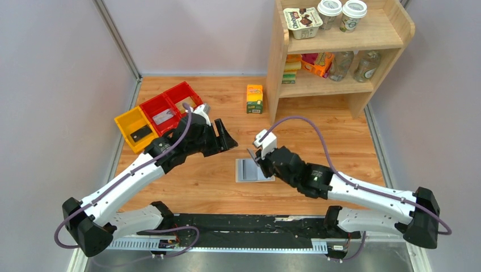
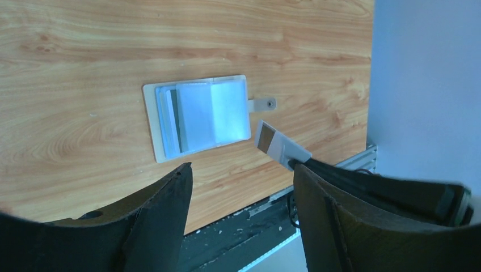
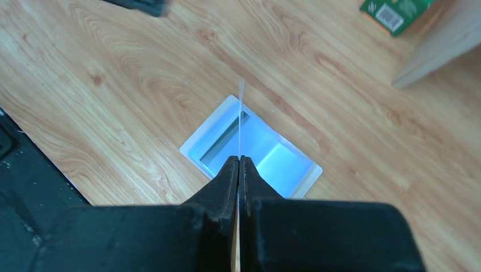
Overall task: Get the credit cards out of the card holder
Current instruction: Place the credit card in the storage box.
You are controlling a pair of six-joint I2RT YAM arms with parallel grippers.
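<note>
The card holder (image 1: 249, 170) lies spread open on the table, light blue inside, its small tab (image 2: 262, 104) sticking out. My right gripper (image 1: 256, 155) hovers well above it, shut on a credit card (image 2: 279, 145), whitish with a brown stripe. That card shows edge-on (image 3: 241, 110) in the right wrist view, above the holder (image 3: 278, 161). Pale layered edges (image 2: 164, 116) show in one pocket of the holder (image 2: 198, 116). My left gripper (image 1: 228, 140) stands open and holds nothing, up and left of the holder. A grey card (image 1: 163, 117) and a dark card (image 1: 140, 135) lie in the bins.
A yellow bin (image 1: 126, 120) and two red bins (image 1: 182, 93) stand at the back left. A small juice carton (image 1: 254, 98) stands beside the wooden shelf (image 1: 334, 79), which holds cups, bottles and boxes. Grey walls close in both sides.
</note>
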